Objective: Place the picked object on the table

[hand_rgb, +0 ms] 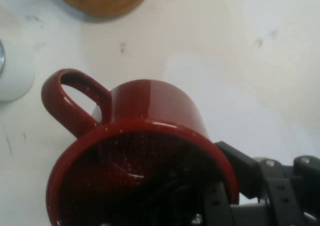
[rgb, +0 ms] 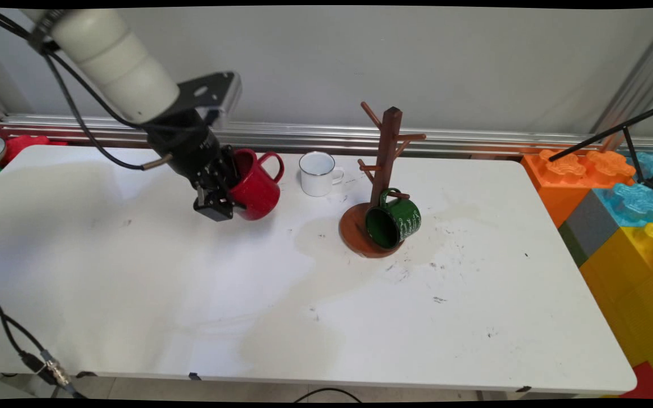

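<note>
The hand (rgb: 220, 199) pinches the glossy red mug's (rgb: 255, 184) rim (loop handle out to the side).

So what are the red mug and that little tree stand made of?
The red mug, pinched at its rim by the gripper, looks like glossy speckled enamel, though glazed ceramic is possible. The tree stand looks like brown stained wood, with a smooth turned base and pegs.

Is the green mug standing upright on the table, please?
No, the green mug hangs tilted by its handle from a low peg of the wooden mug tree, its open mouth turned towards the camera.
</note>
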### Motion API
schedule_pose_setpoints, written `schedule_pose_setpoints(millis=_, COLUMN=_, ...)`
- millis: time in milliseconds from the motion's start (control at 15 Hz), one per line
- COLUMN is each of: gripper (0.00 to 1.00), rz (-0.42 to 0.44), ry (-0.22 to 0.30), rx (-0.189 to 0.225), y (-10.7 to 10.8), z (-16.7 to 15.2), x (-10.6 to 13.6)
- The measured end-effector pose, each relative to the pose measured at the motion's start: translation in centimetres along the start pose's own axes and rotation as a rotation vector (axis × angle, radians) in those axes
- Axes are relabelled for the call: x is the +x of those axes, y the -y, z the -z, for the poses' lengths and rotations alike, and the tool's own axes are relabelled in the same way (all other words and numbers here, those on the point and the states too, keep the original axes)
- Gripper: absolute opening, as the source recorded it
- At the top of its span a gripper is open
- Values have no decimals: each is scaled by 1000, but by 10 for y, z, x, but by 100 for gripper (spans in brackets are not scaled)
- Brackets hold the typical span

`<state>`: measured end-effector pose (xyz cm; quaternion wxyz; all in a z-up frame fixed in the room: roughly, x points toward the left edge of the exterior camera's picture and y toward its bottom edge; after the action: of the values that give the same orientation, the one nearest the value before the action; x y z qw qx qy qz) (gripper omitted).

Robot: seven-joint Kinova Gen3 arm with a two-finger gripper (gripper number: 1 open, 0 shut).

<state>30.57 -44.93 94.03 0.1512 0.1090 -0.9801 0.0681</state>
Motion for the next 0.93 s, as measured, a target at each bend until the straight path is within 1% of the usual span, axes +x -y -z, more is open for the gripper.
schedule_pose_setpoints(millis=200, gripper=0, rz=-69, ry=44, rx=4, y=16, z=-29, x=1)
schedule_pose_setpoints(millis=533, gripper=0, rz=-152, ry=106, rx=2, y=39, z=-77, x=1)
schedule_pose_setpoints(millis=933, gripper=0, rz=-189, ry=142, rx=-4, y=53, z=-113, x=2)
